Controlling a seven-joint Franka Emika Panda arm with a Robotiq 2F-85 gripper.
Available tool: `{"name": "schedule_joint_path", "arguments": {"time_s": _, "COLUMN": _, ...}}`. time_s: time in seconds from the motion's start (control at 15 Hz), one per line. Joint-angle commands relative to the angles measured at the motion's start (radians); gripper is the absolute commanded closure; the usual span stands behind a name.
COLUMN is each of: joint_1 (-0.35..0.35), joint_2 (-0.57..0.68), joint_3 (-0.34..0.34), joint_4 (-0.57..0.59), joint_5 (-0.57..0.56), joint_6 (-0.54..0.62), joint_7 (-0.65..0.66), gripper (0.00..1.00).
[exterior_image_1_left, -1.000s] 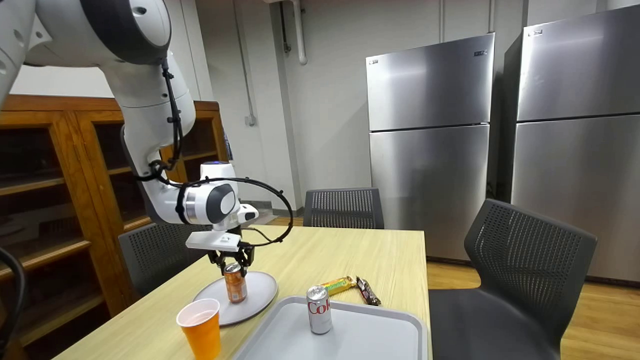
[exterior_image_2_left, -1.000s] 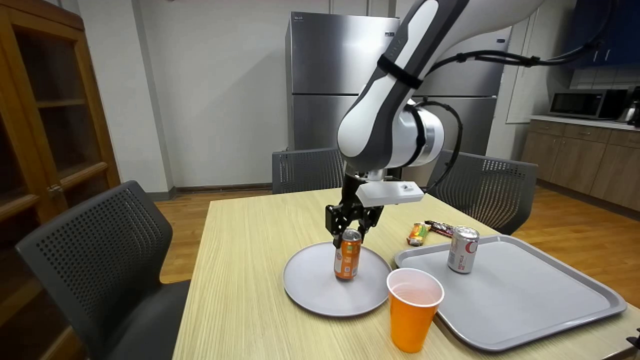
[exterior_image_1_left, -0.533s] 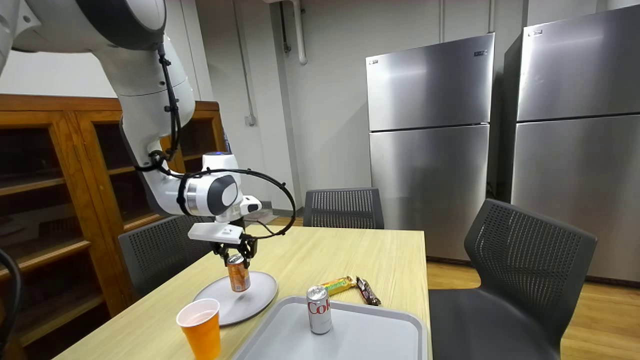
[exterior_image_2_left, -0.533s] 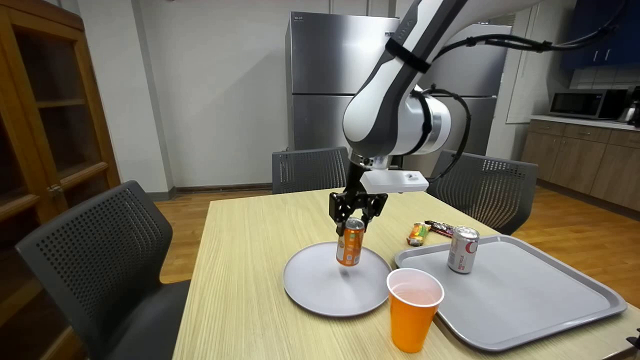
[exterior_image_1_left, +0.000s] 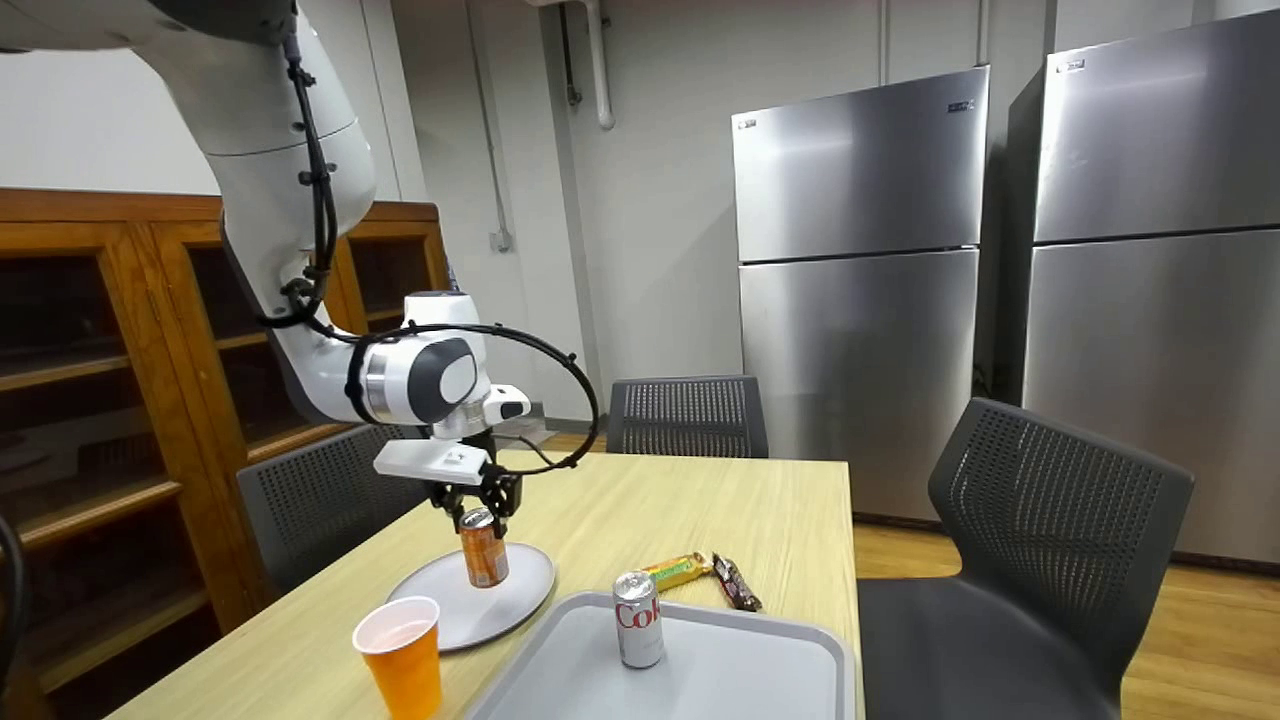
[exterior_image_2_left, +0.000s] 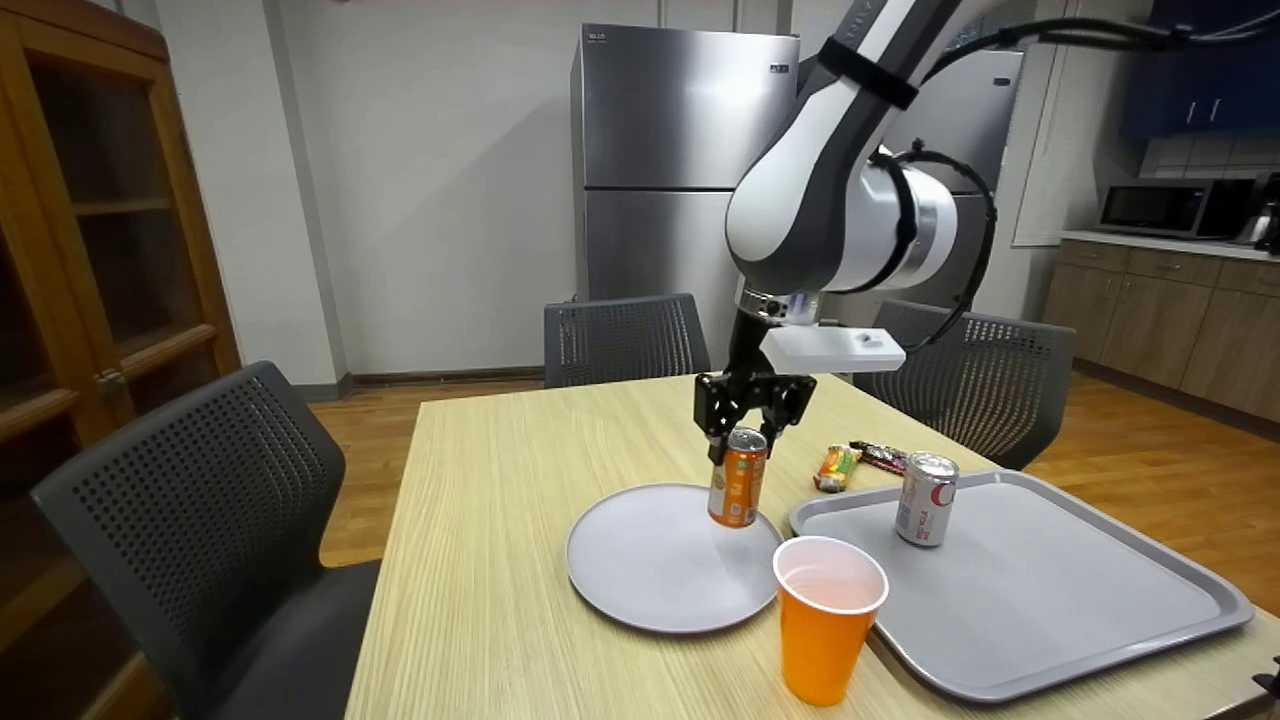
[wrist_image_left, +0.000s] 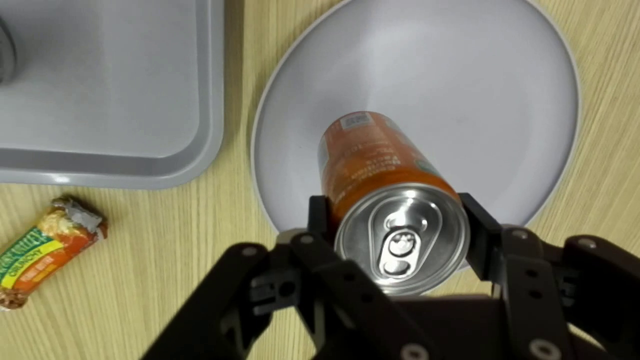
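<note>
My gripper (wrist_image_left: 395, 217) is shut on an orange soda can, one finger on each side just below its silver lid. The orange can (wrist_image_left: 370, 155) shows in both exterior views (exterior_image_1_left: 484, 555) (exterior_image_2_left: 738, 487), held slightly tilted in the air. It is over the side of a round grey plate (exterior_image_2_left: 650, 570) nearest the tray. The plate (wrist_image_left: 480, 100) is otherwise bare. A grey tray (exterior_image_2_left: 1060, 580) lies beside the plate, with a silver Diet Coke can (exterior_image_1_left: 639, 622) standing on it; only that can's edge (wrist_image_left: 5, 52) shows in the wrist view.
An orange cup (exterior_image_2_left: 825, 640) with a white inside stands close to the plate and tray. A yellow-wrapped snack bar (exterior_image_1_left: 680, 571) and a dark-wrapped bar (exterior_image_1_left: 736, 582) lie behind the tray. Grey chairs (exterior_image_1_left: 1030, 540) (exterior_image_2_left: 220, 540) surround the wooden table (exterior_image_2_left: 480, 560).
The gripper has lifted the orange can off the plate and carried it sideways toward the tray. The plate, cup, tray and silver can have not moved.
</note>
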Motion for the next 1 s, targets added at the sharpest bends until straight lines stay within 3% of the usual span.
{"name": "schedule_joint_path", "arguments": {"time_s": 0.0, "joint_1": -0.007, "joint_2": -0.105, "joint_3": -0.021, "joint_4": -0.107, "joint_5": 0.014, "joint_6": 0.012, "joint_7": 0.022, "gripper": 0.62}}
{"name": "schedule_joint_path", "arguments": {"time_s": 0.93, "joint_1": 0.016, "joint_2": -0.210, "joint_3": -0.183, "joint_4": -0.292, "joint_5": -0.053, "joint_6": 0.030, "joint_7": 0.169, "gripper": 0.62}}
